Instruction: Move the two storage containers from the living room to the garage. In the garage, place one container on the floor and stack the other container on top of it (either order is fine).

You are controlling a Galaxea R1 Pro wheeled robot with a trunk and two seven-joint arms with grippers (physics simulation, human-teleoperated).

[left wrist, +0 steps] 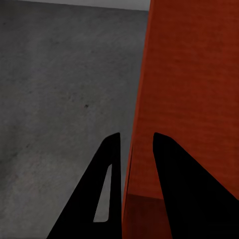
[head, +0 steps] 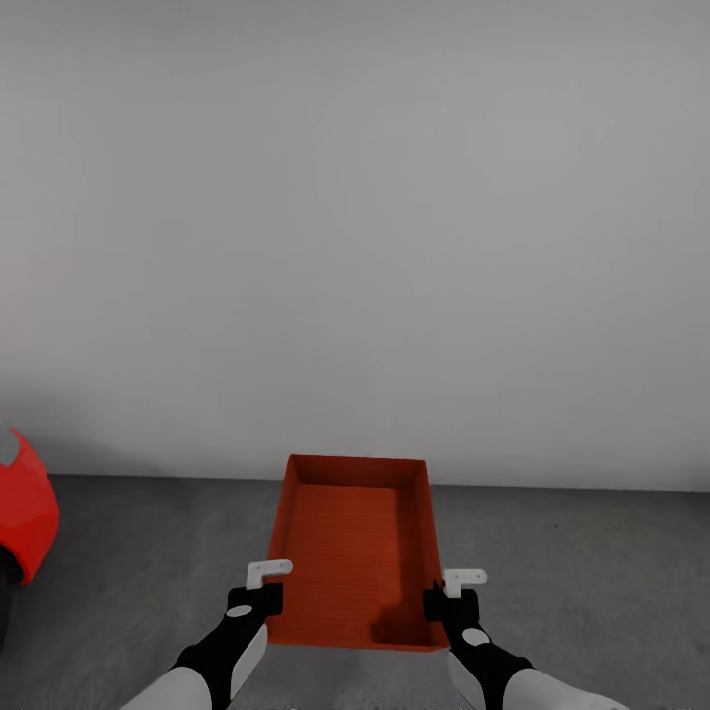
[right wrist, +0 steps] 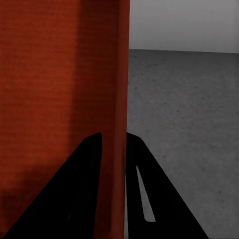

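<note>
One orange-red storage container (head: 355, 542) hangs lengthwise in front of me over the garage's dark grey floor (head: 592, 572). It is open-topped and has nothing inside. My left gripper (head: 264, 595) is shut on its left side wall near the close corner. My right gripper (head: 446, 598) is shut on the right side wall. In the left wrist view the black fingers (left wrist: 112, 184) straddle the thin wall of the container (left wrist: 194, 89), one finger inside and one outside. The right gripper (right wrist: 114, 135) pinches the wall of the container (right wrist: 55, 74) the same way. The container does not touch the floor.
A plain white-grey wall (head: 355, 247) stands close behind the container. The nose of a shiny red car (head: 25, 513) shows at the left edge. Bare floor lies on both sides of the container.
</note>
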